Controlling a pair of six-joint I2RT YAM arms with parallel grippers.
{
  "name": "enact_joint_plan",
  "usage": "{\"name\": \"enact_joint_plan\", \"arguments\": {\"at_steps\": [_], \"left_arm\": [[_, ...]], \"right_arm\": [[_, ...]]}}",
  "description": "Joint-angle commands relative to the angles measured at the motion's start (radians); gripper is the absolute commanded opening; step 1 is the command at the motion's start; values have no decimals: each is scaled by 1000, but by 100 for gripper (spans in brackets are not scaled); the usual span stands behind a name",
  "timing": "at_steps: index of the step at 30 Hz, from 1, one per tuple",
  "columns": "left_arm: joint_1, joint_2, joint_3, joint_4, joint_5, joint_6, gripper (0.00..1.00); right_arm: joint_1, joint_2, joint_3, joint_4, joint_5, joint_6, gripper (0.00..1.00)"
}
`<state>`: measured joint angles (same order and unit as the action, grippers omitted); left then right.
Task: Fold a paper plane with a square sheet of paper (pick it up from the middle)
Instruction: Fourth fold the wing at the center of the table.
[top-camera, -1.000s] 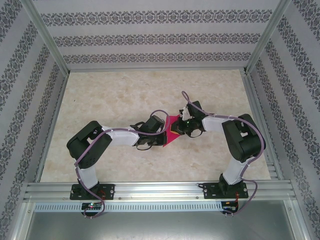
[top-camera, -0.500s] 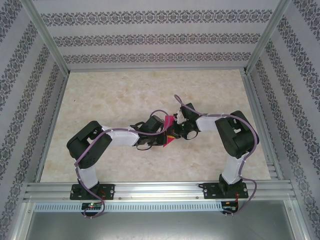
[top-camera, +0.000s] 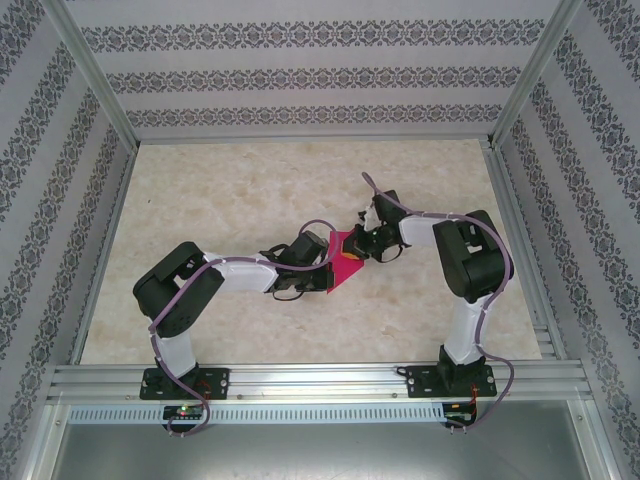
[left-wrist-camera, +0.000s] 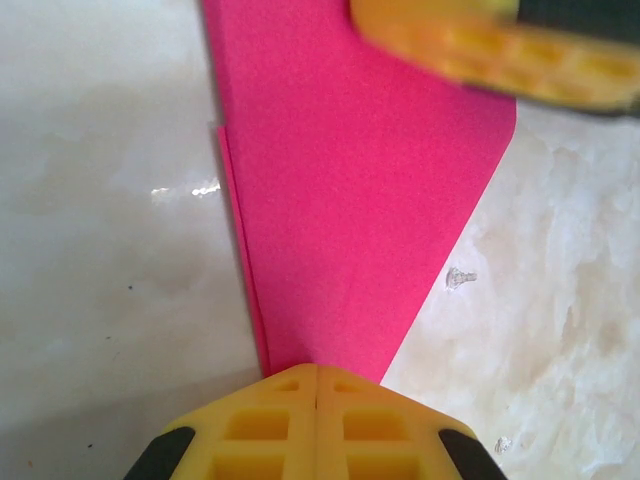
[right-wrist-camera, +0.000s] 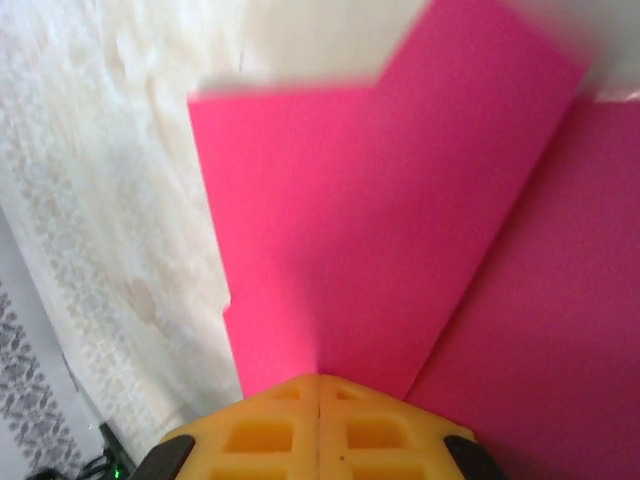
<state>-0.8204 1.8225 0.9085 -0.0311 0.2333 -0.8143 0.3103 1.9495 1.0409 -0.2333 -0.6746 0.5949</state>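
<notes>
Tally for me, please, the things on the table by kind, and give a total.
Partly folded pink paper sheet: 1
Robot arms: 2 (left arm, right arm)
Total: 3

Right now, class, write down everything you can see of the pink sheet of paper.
The sheet of paper is thin, plain, matte and bright magenta-pink. It is already partly folded: layered edges show along one side, and one flap overlaps the rest along a crease. It sits over the middle of the pale marbled table, between the arms. The left gripper is shut on its narrow, pointed end. The right gripper is shut on the opposite side, at the flap's crease.
</notes>
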Motion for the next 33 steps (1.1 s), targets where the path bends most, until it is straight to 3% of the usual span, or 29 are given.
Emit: {"name": "enact_joint_plan", "arguments": {"at_steps": [1,14,22,25,29,33], "left_arm": [[-13,40,-66,-202,55,-3,0],[-13,34,-45,-210,49,10,0],[-12,26,39,-204,49,33,0],[-7,6,121,-195,34,43,11],[21,-27,195,-191,-11,41,30],[61,-78,180,-165,-63,16,39]], "right_arm": [[-49,51,58,8,179,-50,6],[-142,126,196,3,168,-73,6],[-146,-6,193,-2,124,-57,9],[-144,-94,119,20,119,-31,14],[-143,-207,-11,43,133,21,34],[-120,-276,-114,51,138,62,43]]}}
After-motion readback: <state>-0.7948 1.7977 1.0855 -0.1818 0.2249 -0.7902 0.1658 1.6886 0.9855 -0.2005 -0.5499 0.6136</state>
